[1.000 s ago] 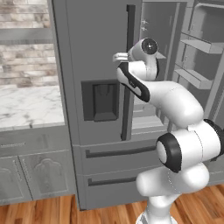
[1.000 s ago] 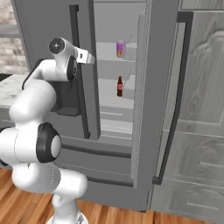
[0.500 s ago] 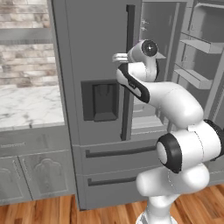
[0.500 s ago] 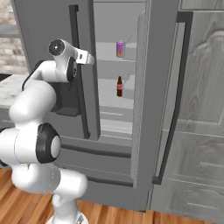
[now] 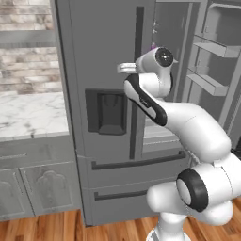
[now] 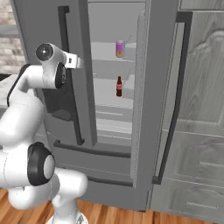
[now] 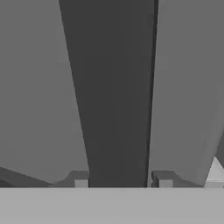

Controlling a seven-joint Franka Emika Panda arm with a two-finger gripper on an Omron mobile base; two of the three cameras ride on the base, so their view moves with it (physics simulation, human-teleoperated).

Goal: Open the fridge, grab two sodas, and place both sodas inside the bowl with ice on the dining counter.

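A brick wall and a marble tabletop (image 5: 28, 115) are seen left of the fridge (image 5: 99, 56). In the right base view, the open compartment is shown with a purple soda (image 6: 120, 48) on an upper shelf and a reddish bottle (image 6: 119, 86) below it. In the hand view, the gripper (image 7: 122, 180) is seen with jaws set apart on either side of the dark door handle (image 7: 113, 92). The left fridge door has begun to swing open; the wrist stays at the handle.
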